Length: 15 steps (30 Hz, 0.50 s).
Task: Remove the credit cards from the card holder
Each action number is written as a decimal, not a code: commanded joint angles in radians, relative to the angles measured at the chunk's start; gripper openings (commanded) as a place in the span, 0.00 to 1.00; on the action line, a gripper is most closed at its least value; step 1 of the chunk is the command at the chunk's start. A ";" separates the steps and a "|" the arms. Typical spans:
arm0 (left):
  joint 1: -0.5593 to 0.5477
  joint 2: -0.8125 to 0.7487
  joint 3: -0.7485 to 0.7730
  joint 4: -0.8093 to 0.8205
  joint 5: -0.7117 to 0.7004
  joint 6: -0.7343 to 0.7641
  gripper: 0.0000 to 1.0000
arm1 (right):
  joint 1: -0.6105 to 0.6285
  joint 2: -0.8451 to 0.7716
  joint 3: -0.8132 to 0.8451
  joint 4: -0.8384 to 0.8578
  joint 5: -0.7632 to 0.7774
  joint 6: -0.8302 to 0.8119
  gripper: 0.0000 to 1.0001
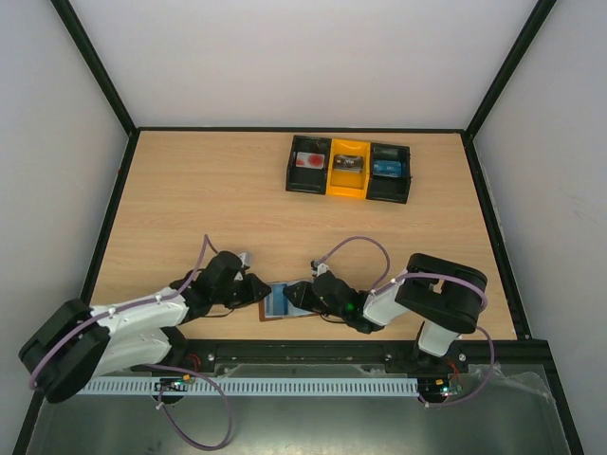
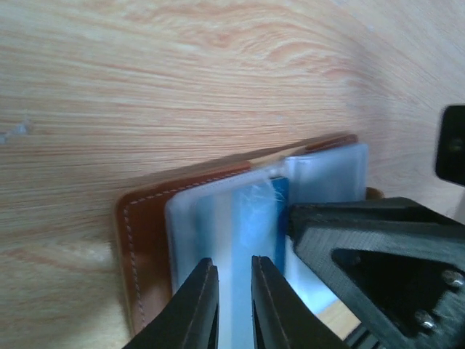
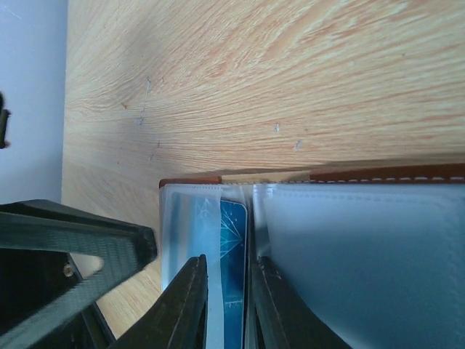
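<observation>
The brown leather card holder (image 1: 278, 303) lies open on the table near the front edge, between my two grippers. Its pale sleeves show in the left wrist view (image 2: 196, 225) and in the right wrist view (image 3: 363, 254). A blue credit card (image 3: 236, 225) sticks partway out of a sleeve toward the spine; it shows as a dark blue strip in the left wrist view (image 2: 280, 211). My left gripper (image 2: 234, 270) (image 1: 260, 289) rests on the left sleeve, jaws a narrow gap apart. My right gripper (image 3: 229, 267) (image 1: 300, 293) sits over the blue card, jaws narrowly apart either side of its exposed strip.
A black-and-yellow three-compartment tray (image 1: 410, 175) stands at the back right of the table, with a red-and-white card (image 1: 310, 161), a dark card (image 1: 348, 163) and a blue card (image 1: 388, 168) in its compartments. Dark frame rails border the table.
</observation>
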<state>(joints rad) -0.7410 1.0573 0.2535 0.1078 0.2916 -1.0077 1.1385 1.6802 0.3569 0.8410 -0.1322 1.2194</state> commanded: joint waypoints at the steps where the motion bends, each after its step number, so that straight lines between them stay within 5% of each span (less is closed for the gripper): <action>1: -0.001 0.091 -0.032 0.069 0.020 -0.006 0.12 | 0.004 0.031 0.002 0.005 0.003 -0.003 0.19; 15: -0.003 0.157 -0.066 0.089 0.000 -0.013 0.04 | 0.004 0.076 -0.021 0.103 -0.018 0.005 0.18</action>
<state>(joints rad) -0.7406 1.2118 0.2268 0.2787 0.3130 -1.0187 1.1381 1.7134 0.3489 0.9066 -0.1375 1.2198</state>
